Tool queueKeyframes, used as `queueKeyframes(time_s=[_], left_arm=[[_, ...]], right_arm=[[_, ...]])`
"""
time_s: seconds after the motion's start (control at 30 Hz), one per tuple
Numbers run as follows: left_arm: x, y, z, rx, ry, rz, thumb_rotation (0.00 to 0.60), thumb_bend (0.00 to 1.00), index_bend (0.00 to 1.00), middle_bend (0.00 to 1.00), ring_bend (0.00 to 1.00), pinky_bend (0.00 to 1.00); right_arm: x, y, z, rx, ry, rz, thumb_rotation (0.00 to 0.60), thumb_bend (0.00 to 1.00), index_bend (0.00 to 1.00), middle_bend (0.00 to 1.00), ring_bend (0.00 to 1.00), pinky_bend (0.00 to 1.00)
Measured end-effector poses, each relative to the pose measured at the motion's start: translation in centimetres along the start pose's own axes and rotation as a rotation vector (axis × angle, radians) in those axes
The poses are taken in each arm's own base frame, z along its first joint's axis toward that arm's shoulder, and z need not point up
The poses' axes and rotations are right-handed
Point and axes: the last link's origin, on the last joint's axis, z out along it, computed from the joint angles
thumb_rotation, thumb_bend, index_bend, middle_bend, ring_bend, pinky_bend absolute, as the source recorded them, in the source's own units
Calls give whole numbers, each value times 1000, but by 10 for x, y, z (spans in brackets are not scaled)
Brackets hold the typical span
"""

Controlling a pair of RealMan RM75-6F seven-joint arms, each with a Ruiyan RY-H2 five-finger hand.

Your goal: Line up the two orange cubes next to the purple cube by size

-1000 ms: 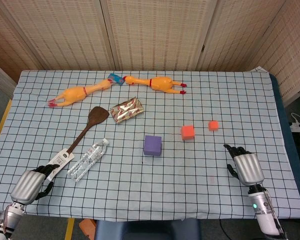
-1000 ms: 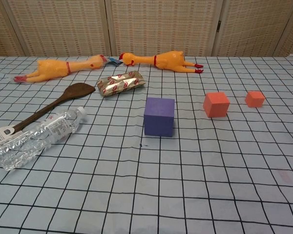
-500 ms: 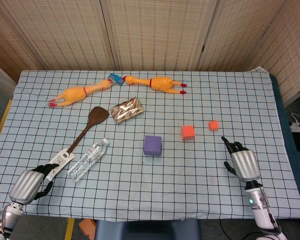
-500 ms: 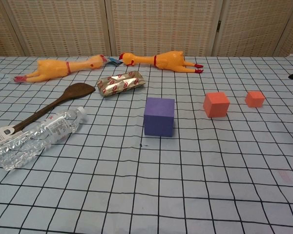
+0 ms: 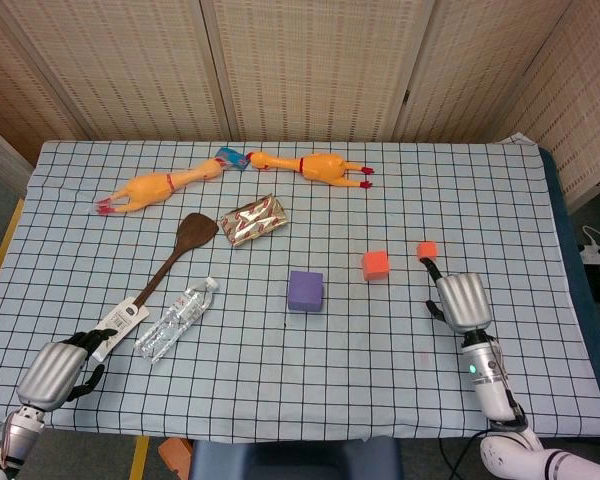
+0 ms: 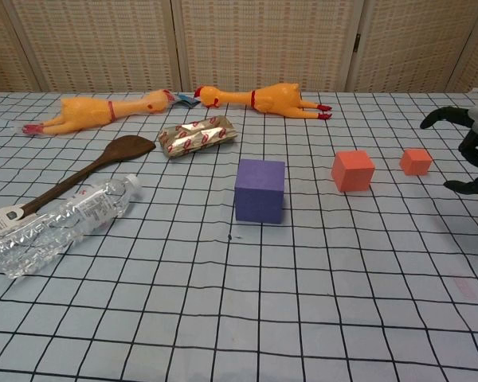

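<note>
The purple cube [image 5: 305, 290] [image 6: 260, 190] sits near the table's middle. To its right lies the larger orange cube [image 5: 376, 264] [image 6: 353, 170], and further right the small orange cube [image 5: 426, 250] [image 6: 416, 161]. My right hand [image 5: 460, 301] [image 6: 466, 149] hovers just right of and in front of the small cube, fingers spread and curved, holding nothing. My left hand [image 5: 52, 374] rests at the table's near left corner with its fingers curled in, empty; the chest view does not show it.
A clear water bottle [image 5: 177, 319] and a wooden spatula [image 5: 170, 258] lie at the left. A foil packet [image 5: 253, 219] sits behind the purple cube. Two rubber chickens [image 5: 315, 165] [image 5: 157, 187] lie along the far side.
My right hand has moved forward and left toward the small orange cube, coming into the chest view. The cubes and the left hand have not moved.
</note>
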Motion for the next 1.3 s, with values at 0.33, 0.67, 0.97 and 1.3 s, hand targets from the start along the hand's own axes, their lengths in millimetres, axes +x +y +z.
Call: queueKeyframes(time_s=[0.33,0.67,0.97,1.3], left_arm=[[-1,-1,0,-1,-3,-2,600,480,229,370,331,602],[-2,1,1,-9,-14,2,600,481,232,371,330,603],[-2,2,0,-11,-15,1,600,480,250,384,332,603],[-1,2,0,-16,-16,-3,600,480,254,391,332,603]], right_arm=[[-14,-32,49,-5,-114,23,600,124,247,888,819,956],[-12,-59,73,17,-103,56,600,124,296,898,826,960],[-16,-66,92,-14,-111,70,600,124,299,898,826,960],[-28,-71,108,-36,-130,73,600,123,316,902,828,960]])
